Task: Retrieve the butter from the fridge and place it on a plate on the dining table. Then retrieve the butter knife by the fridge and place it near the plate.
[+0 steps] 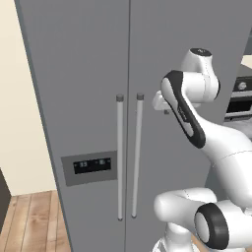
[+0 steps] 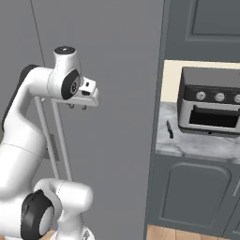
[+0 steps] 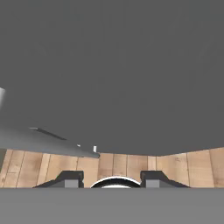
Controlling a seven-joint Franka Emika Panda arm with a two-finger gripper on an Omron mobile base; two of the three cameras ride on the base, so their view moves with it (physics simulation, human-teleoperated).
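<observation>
The tall grey fridge [image 1: 88, 74] stands in front of me with both doors shut, its two long bar handles [image 1: 119, 157] side by side and a dark dispenser panel [image 1: 91, 166] on the left door. My gripper [image 2: 77, 107] hangs in front of the right door, pointing down, open with nothing between its fingertips [image 3: 72, 179]. It also shows in the left base view as the gripper [image 1: 165, 110]. The slim dark butter knife [image 2: 169, 129] lies on the marble counter just right of the fridge. The butter is hidden; the plate and dining table are out of view.
A grey toaster oven [image 2: 211, 101] sits on the marble kitchen counter [image 2: 201, 143] over dark grey cabinets [image 2: 197, 192]. A tall dark cabinet side [image 2: 161, 70] borders the fridge. Wooden floor [image 1: 29, 221] lies below, with a cream wall [image 1: 15, 123] to the left.
</observation>
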